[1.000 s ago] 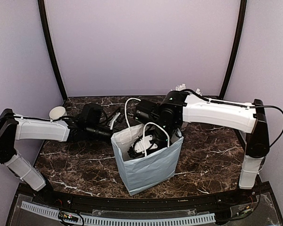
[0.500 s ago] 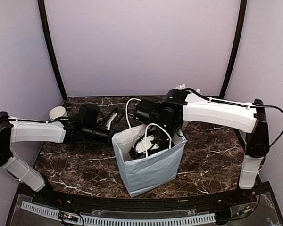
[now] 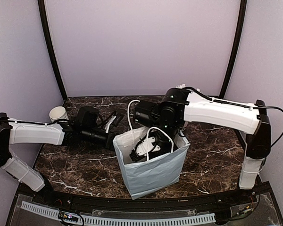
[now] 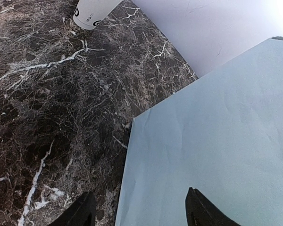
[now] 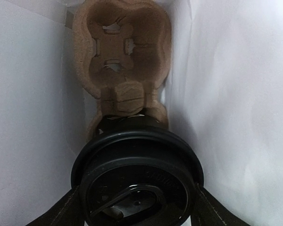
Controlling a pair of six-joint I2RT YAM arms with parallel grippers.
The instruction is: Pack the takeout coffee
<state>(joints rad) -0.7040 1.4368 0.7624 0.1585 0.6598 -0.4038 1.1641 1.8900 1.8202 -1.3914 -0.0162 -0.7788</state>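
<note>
Reaching into the bag (image 3: 151, 172), the right claw (image 5: 137, 195) clasps the takeout coffee (image 5: 134, 141) over the cardboard carrier (image 5: 122, 47); the left claw (image 4: 140, 194), spread wide, seemingly steadies the bag's side.

Pale blue paper bag (image 3: 151, 172) upright on dark marble table (image 3: 212, 155); pulp cup carrier (image 5: 122, 52) inside; white cup (image 3: 58, 113) far left.

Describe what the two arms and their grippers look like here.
The left arm and right arm share white tubular shells with black joints and black wrist blocks. A thin black cable runs along the right arm and loops off its elbow. The left gripper and right gripper both have dark, tapered fingers.
</note>
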